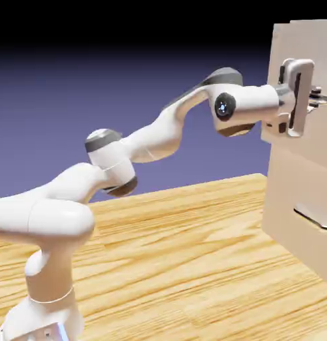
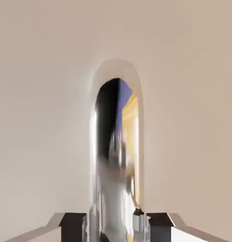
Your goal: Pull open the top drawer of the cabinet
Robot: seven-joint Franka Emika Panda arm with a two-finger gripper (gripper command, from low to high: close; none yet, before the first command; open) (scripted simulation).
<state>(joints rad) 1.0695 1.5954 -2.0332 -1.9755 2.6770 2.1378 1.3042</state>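
Observation:
The pale-beige cabinet [image 1: 306, 246] stands at the exterior view's right. My gripper [image 1: 317, 98] reaches level into the top drawer [image 1: 289, 46] and is shut on that drawer's thin metal handle [image 1: 324, 99]. In the hand view the shiny handle [image 2: 116, 142] runs upright through the middle and fills the gap between my two grey fingertips [image 2: 73, 226]. The beige front of the top drawer [image 2: 37, 94] fills the rest of that view.
The lower drawer [image 1: 289, 193] with its own metal handle [image 1: 312, 218] sits below my hand. The cabinet rests on a wooden table [image 1: 179, 253]. My arm stretches from the lower left across the table.

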